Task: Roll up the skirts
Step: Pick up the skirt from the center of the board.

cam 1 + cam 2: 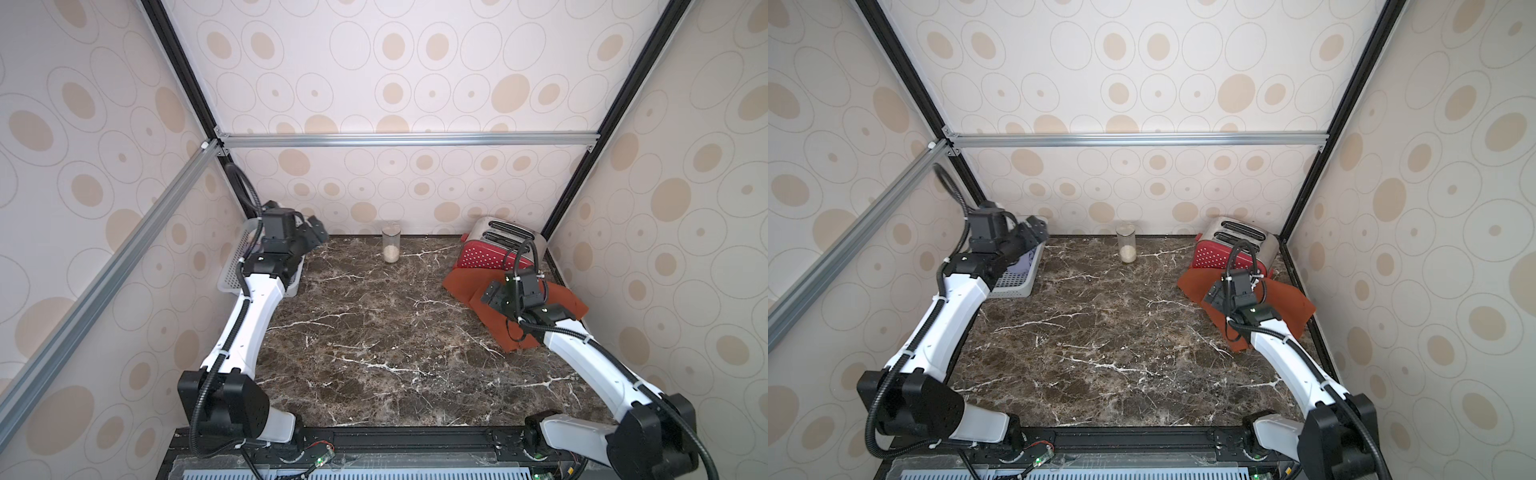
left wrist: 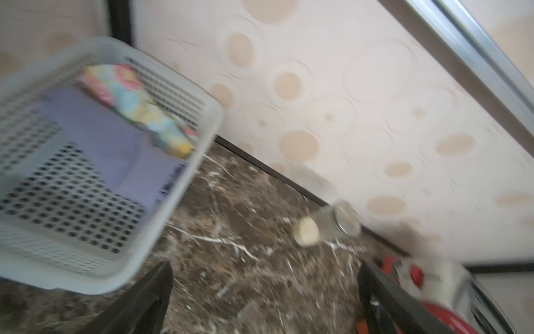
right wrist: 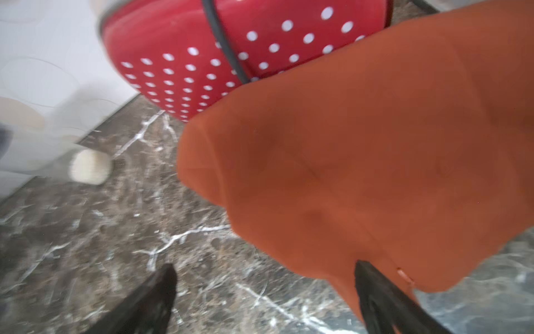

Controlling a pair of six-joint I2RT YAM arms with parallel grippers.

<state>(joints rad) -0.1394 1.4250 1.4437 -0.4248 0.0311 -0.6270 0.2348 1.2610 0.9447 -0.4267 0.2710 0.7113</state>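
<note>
Marble tabletop (image 1: 374, 332): right gripper (image 3: 265, 267) gapes empty, orange skirt (image 3: 361, 144) just past its fingers (image 3: 375, 295), against the toaster (image 3: 173, 72); I'd drag it clear before rolling. Left gripper (image 2: 265, 266) gapes, other skirts (image 2: 95, 130) in basket (image 2: 202, 144) beside it.

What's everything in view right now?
table: one, dark marble, under everything
basket: one, pale perforated plastic, far left
toaster: one, red with white dots, far right
jar: one, clear with pale contents, back centre
lavender skirt: one, purple, in the basket
floral skirt: one, yellow-blue-pink print, in the basket too
orange skirt: one, rust, spread on the table by the toaster
left tool: one, black, open by the basket
right tool: one, black, open at the orange skirt's edge
</note>
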